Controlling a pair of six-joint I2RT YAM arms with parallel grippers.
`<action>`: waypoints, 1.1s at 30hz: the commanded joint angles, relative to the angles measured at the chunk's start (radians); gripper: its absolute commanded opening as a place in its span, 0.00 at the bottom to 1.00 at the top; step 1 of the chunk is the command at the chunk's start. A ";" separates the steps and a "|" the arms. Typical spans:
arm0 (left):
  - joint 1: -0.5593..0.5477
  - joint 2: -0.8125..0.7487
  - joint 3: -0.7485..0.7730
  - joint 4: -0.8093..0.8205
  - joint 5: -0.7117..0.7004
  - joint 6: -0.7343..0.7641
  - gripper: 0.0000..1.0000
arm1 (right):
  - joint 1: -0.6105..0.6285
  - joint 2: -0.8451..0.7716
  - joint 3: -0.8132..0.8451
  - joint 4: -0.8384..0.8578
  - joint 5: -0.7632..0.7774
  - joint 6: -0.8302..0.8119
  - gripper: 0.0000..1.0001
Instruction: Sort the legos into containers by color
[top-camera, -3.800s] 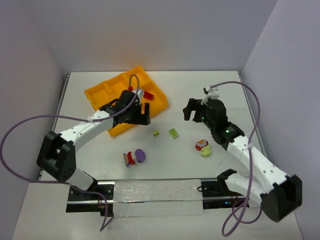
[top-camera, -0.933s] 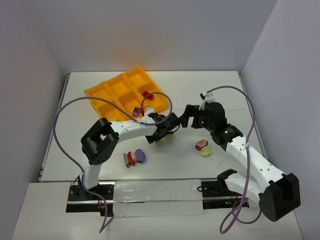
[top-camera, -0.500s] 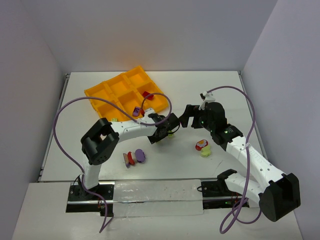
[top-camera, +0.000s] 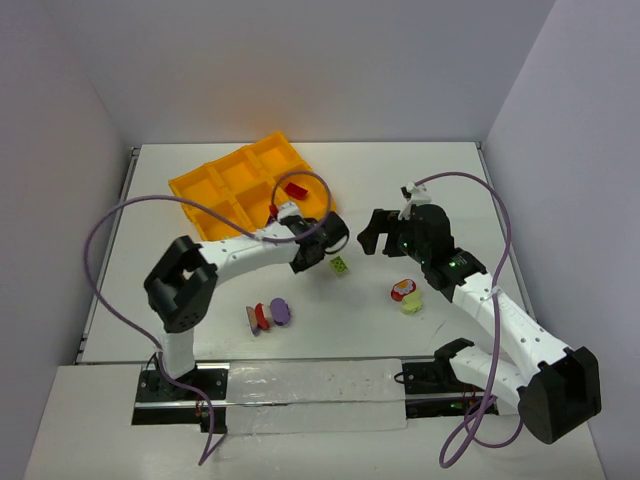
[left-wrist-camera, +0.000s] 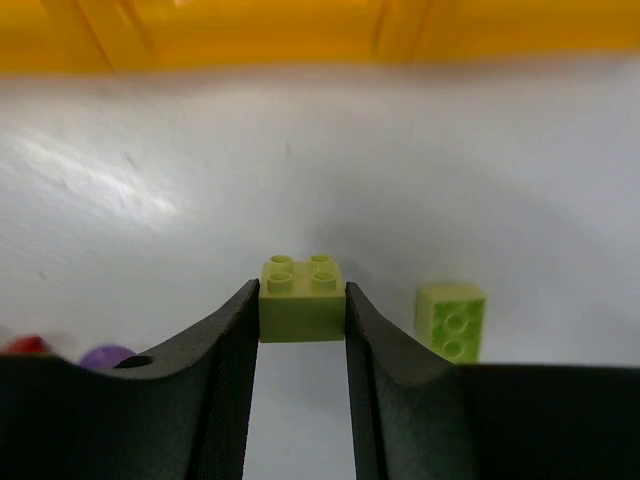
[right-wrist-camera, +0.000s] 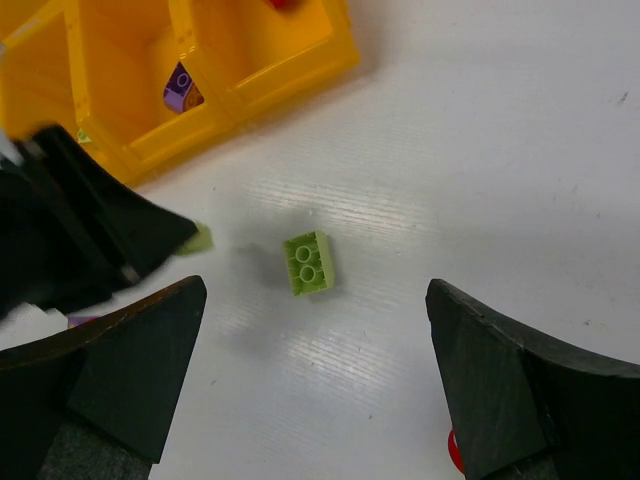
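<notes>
Legos (top-camera: 268, 314) in red, purple and yellow-green are spread in and around the orange-yellow tray (top-camera: 205, 188), which sits turned at an angle on the far left of the white table (top-camera: 450, 180). A flat red brick (top-camera: 295, 190) lies in the cell at the tray's right-hand corner. In the right wrist view a small purple piece (right-wrist-camera: 180, 88) lies in a neighbouring cell.

Well in front of the tray, toward the arm bases, is a mixed cluster (top-camera: 260, 317) of a red part and a rounded purple part stuck together.

Just off the tray's near right edge, the left gripper (left-wrist-camera: 300, 318) has its fingers clamped on a yellow-green brick (left-wrist-camera: 302, 292). This brick is a small square block with four studs on top, pinched by its two side faces. It is clear of the table.

Just to the right of that, a little farther from the tray, a second yellow-green brick (top-camera: 341, 266) lies loose on the table with two round studs showing.

Farther right of the tray, the right gripper (top-camera: 374, 233) hangs over the table with its fingers spread wide and nothing between them.

Farthest from the tray, on the right, a red and white piece (top-camera: 403, 289) touches a yellow-green one (top-camera: 411, 305).
</notes>
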 joint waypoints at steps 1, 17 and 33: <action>0.175 -0.231 0.004 0.017 -0.063 0.165 0.00 | -0.004 -0.033 0.009 0.020 0.035 0.002 0.98; 0.599 -0.406 -0.215 0.236 0.021 0.380 0.02 | -0.004 -0.022 -0.001 0.027 0.032 0.010 0.98; 0.550 -0.352 -0.123 0.293 0.176 0.652 0.84 | -0.005 -0.012 -0.006 0.008 0.056 -0.013 0.98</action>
